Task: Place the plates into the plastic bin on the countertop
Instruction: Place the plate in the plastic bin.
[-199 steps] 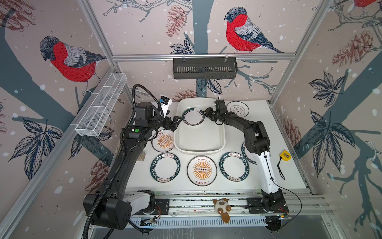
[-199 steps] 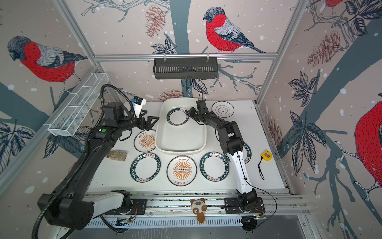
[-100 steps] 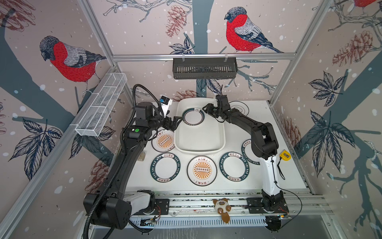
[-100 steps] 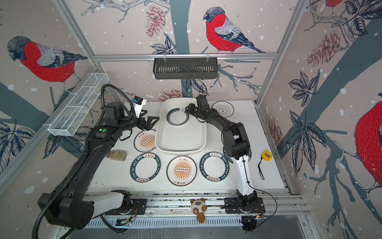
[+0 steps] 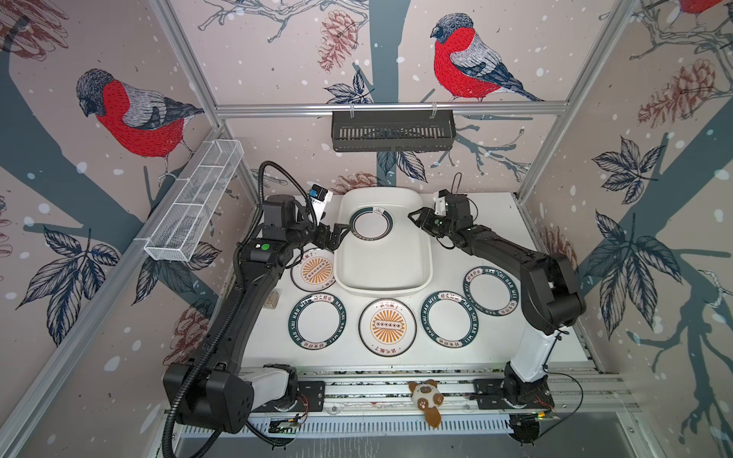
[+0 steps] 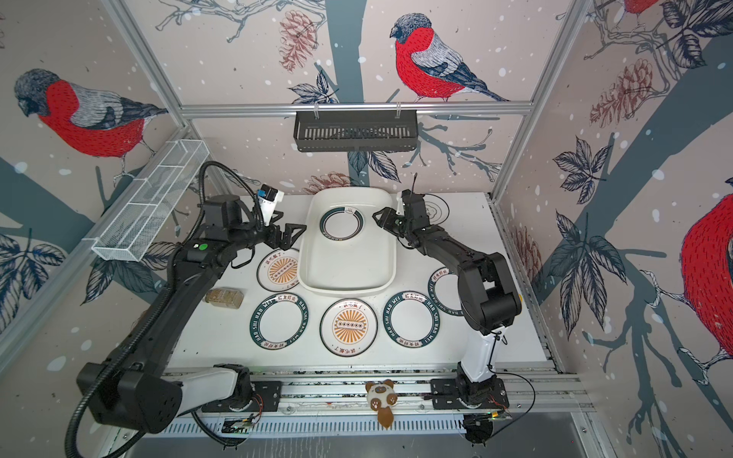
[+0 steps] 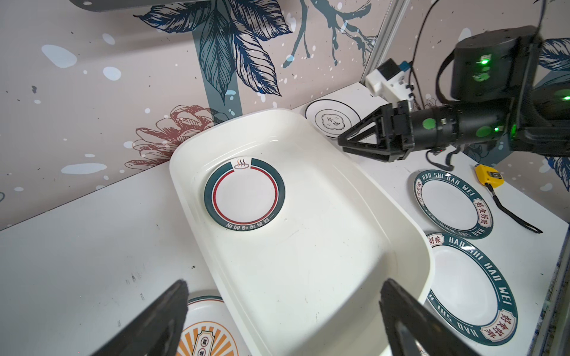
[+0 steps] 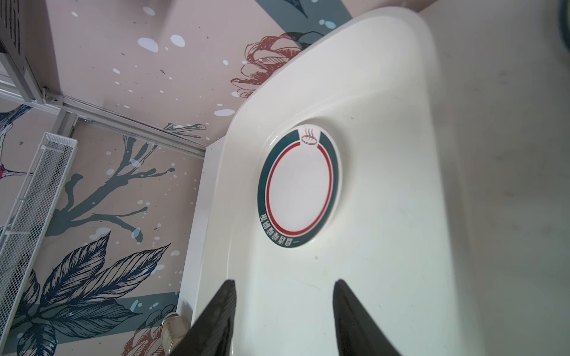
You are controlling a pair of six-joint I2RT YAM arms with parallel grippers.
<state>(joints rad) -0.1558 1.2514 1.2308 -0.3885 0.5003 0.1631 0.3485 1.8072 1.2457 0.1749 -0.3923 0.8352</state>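
1. Reading this as a between-plates moment: both arms are empty-handed at the plastic bin (image 5: pixel 382 265). The left gripper (image 5: pixel 340 234) hovers at the bin's left rim with its jaws spread wide. The right gripper (image 5: pixel 413 220) hangs over the right rim, jaws roughly half apart, nothing between them.
2. Likely next grab for the left arm is the orange sunburst plate (image 5: pixel 315 271), just lower left of the bin. Its edge looks tucked against the bin's rim, so I'd come at the free side and work one finger under the lip — flat plates slip out of a shallow pinch.
3. The right arm is nearest the black-ringed plate (image 7: pixel 332 118), at the upper right of the countertop (image 5: pixel 476 357).
4. Bin contents: one green-and-red-ringed plate (image 5: pixel 371 223), lying flat in the upper half. The rest of the floor is bare — plenty of room beside it.
5. Below and right of the bin lie three green-lettered plates (image 5: pixel 317 327) and a second sunburst plate (image 5: pixel 388 326).
6. The black slotted basket (image 5: pixel 392 131) at top centre and the wire-mesh basket (image 5: pixel 194 206) at upper left show nothing inside.
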